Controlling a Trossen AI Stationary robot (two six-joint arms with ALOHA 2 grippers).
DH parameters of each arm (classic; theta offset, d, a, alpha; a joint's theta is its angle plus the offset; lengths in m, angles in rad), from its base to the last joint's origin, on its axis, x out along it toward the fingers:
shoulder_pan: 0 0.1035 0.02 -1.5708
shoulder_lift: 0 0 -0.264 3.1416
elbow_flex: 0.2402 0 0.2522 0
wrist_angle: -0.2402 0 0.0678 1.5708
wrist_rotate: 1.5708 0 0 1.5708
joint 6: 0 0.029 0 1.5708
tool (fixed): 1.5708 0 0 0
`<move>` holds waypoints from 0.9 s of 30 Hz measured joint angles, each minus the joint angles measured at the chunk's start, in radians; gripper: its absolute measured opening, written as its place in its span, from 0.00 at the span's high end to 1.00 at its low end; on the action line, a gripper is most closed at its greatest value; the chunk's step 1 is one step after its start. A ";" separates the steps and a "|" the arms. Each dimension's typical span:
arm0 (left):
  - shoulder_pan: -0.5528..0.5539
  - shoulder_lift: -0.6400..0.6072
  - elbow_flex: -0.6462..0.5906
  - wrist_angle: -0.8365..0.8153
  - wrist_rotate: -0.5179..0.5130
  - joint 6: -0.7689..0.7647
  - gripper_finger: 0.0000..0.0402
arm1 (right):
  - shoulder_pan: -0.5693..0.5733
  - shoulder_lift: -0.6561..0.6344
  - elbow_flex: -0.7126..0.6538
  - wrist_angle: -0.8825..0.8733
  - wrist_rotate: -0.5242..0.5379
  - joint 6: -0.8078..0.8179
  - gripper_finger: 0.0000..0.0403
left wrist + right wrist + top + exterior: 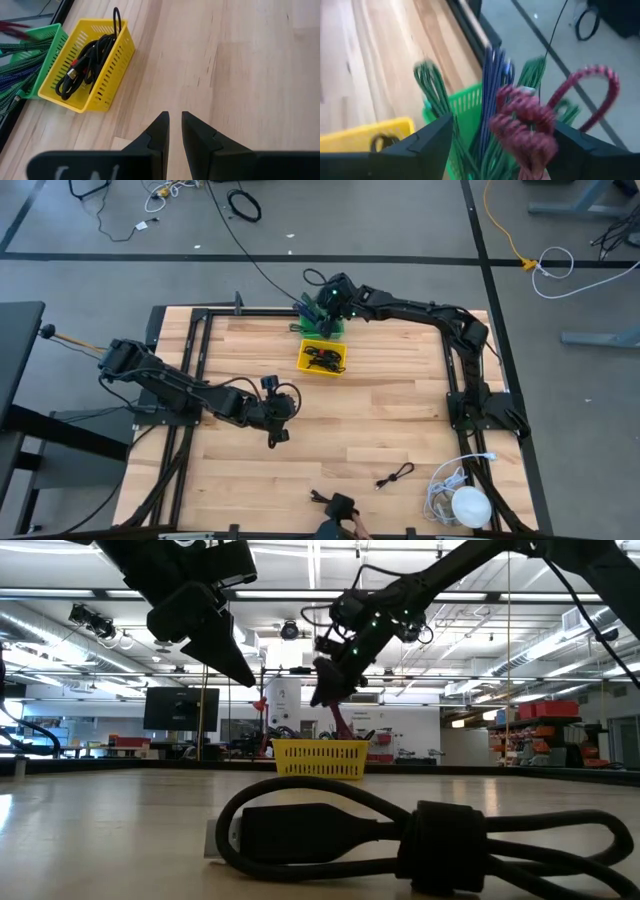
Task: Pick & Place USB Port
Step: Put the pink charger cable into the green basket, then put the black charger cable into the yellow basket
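The right gripper [495,145] hangs over the green basket [325,328], fingers spread wide around upright braided cables [520,120]; contact is unclear. The left gripper [175,125], nearly closed and empty, hovers over bare table [400,410]. Black cables [82,65] fill the yellow basket [323,358].

**Table inventory: count by kind**

Robot arms: two, one per side of the wooden table [400,410].

Baskets: two. One yellow basket [323,358], holding black cables whose number cannot be told; one green basket [322,328], stuffed with braided cables in green, blue and red, too tangled to count.

Loose black cables on the bare wood: two, a small black cable [395,476] near the front edge and a bundled black cable [338,504] at the edge itself.

White cable coils: one white coil [447,485] at the front right corner.

White round object: one [470,505], beside that coil.
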 joint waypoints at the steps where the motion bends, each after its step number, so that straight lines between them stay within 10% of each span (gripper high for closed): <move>1: 0.000 0.000 0.000 0.000 0.000 0.000 0.86 | 0.004 -0.002 0.008 0.002 0.000 -0.001 0.32; 27: 0.000 -0.001 0.000 -0.019 0.002 -0.003 0.86 | 0.025 -0.001 0.054 -0.154 -0.001 0.060 0.44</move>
